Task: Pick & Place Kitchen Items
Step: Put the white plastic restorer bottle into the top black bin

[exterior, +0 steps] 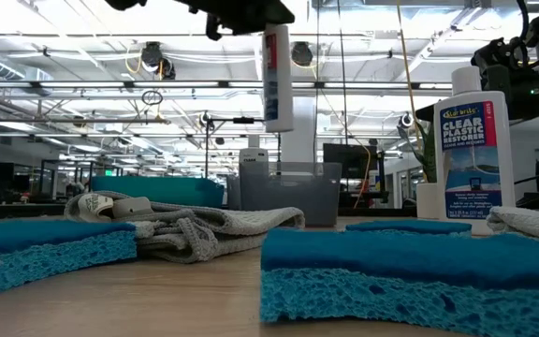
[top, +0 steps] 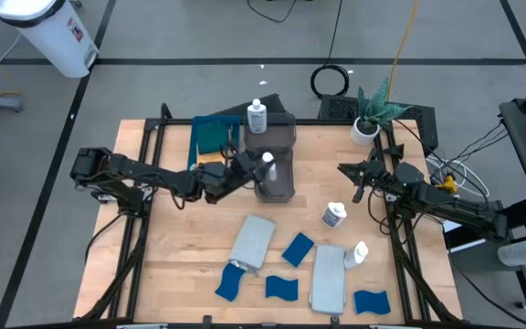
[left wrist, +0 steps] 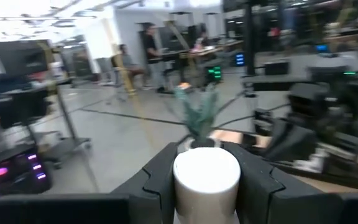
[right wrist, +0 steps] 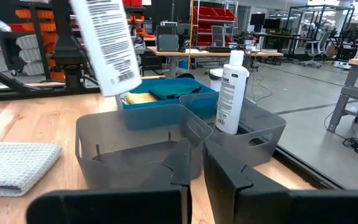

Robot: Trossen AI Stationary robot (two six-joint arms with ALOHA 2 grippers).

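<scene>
My left gripper [top: 254, 168] reaches in from the table's left and is shut on a small white labelled bottle [top: 268, 164]. The bottle hangs in the air [exterior: 278, 80] over a grey bin [top: 279, 183] and shows tilted in the right wrist view [right wrist: 106, 46]. A second bottle [top: 257, 117] stands in the bin behind it [right wrist: 257, 127]. A third bottle [top: 334, 216] stands on the table, and another [top: 358, 253] stands against a grey cloth [top: 327, 279]. Blue sponges [top: 297, 249] lie near the front. My right gripper [top: 350, 176] waits shut at the right. My left gripper pinches the bottle's top end [left wrist: 206, 177] between its two fingers [left wrist: 160, 174]. The fingers lie level and come from the table's left. The bottle hangs below them, nearly upright, clear of the bin and the table.
A blue tray [top: 210, 123] at the back left holds a green and a yellow cloth. A potted plant [top: 368, 119] stands at the back right. Another grey cloth [top: 252, 242] and more sponges [top: 229, 281] lie on the near half of the table.
</scene>
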